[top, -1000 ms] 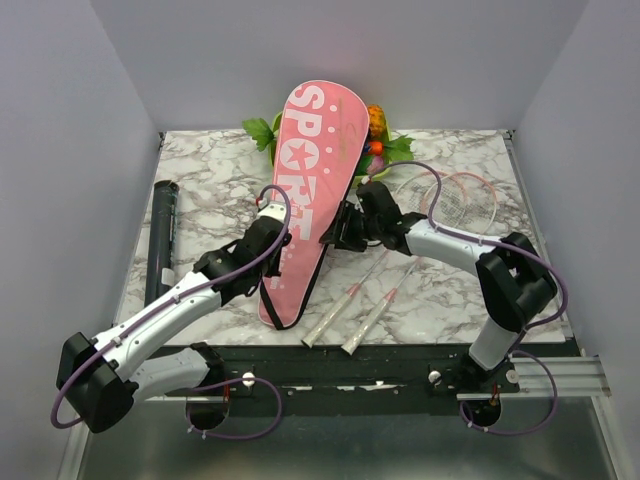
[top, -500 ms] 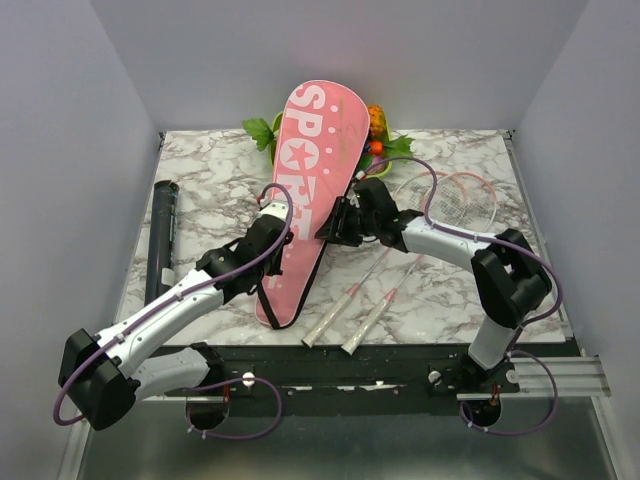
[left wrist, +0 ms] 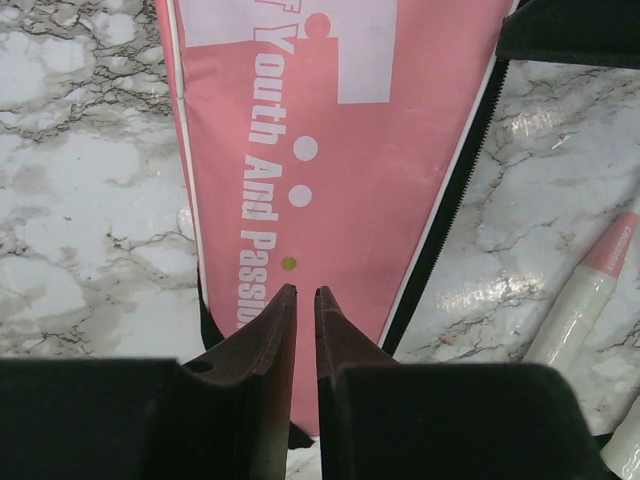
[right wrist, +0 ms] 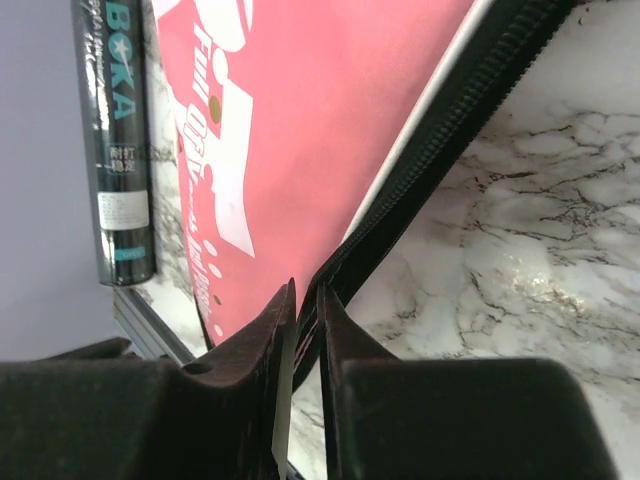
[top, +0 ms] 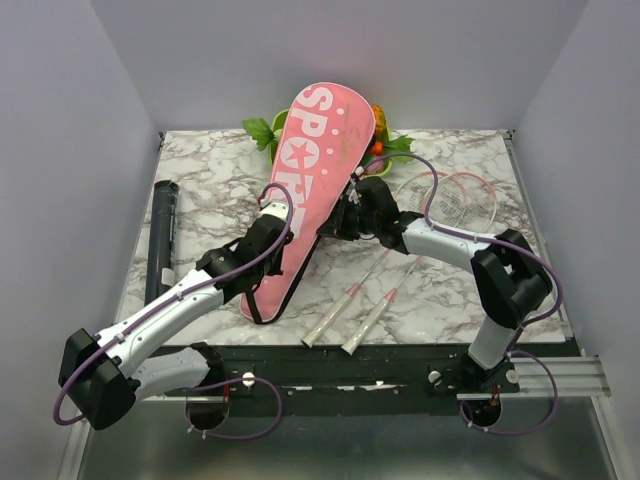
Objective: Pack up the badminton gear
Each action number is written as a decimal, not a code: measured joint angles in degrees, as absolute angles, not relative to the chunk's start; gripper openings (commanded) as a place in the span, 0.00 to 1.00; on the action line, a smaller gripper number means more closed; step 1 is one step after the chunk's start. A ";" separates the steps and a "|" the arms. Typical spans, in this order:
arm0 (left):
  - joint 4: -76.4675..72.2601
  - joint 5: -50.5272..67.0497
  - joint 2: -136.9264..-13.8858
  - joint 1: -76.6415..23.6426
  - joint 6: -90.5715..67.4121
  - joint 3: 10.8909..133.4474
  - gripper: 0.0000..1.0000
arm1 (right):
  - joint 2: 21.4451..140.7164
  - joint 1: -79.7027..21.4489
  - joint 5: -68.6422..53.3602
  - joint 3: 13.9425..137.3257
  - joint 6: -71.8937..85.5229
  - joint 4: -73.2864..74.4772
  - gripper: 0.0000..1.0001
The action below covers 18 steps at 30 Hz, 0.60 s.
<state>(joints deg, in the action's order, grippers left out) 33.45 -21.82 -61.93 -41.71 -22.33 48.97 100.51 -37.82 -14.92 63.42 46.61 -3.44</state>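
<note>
The pink bag (top: 305, 190) lettered "SPORT" lies slanted across the table's middle, its wide end propped over the fruit at the back. My left gripper (top: 268, 228) is at its left edge; in the left wrist view (left wrist: 300, 290) the jaws are nearly together over the bag's face (left wrist: 340, 150). My right gripper (top: 347, 216) is shut on the bag's black zipper edge (right wrist: 440, 130), as the right wrist view (right wrist: 305, 292) shows. Two pink rackets (top: 440, 205) lie to the right, handles toward me. The black tube (top: 160, 240) lies at the left. No shuttlecocks show.
A green tray of toy fruit (top: 385, 150) sits behind the bag's wide end. A racket handle (left wrist: 585, 295) lies right of the bag's narrow end. The tube (right wrist: 115, 140) lies along the left table edge, near the grey side wall.
The bag has swung: its narrow near end moved left and its wide end moved right over the fruit. Both grippers stayed at its edges.
</note>
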 measured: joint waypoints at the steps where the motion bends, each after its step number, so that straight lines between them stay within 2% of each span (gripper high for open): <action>1: 33.45 -21.69 -61.91 -41.71 -22.33 48.97 0.20 | 100.51 -37.82 -14.92 63.42 46.44 -3.66 0.03; 2: 33.41 -21.28 -61.91 -41.71 -22.33 48.97 0.20 | 100.51 -37.82 -14.92 63.42 46.24 -3.86 0.01; 3: 33.34 -20.93 -61.89 -41.71 -22.33 48.97 0.27 | 100.51 -37.82 -14.92 63.46 45.98 -3.97 0.01; 8: 32.53 -18.68 -61.12 -41.74 -22.61 48.97 0.41 | 100.51 -37.82 -14.87 64.29 44.93 -4.27 0.01; 9: 32.42 -18.39 -60.90 -41.78 -22.70 48.97 0.52 | 100.51 -37.82 -14.87 64.62 44.77 -4.36 0.01; 10: 32.34 -18.26 -60.73 -41.87 -22.76 48.97 0.57 | 100.51 -37.82 -14.90 64.93 44.58 -4.51 0.01; 18: 30.39 -18.00 -62.11 -48.31 -22.28 49.23 0.64 | 100.16 -37.82 -14.90 66.41 43.62 -4.73 0.01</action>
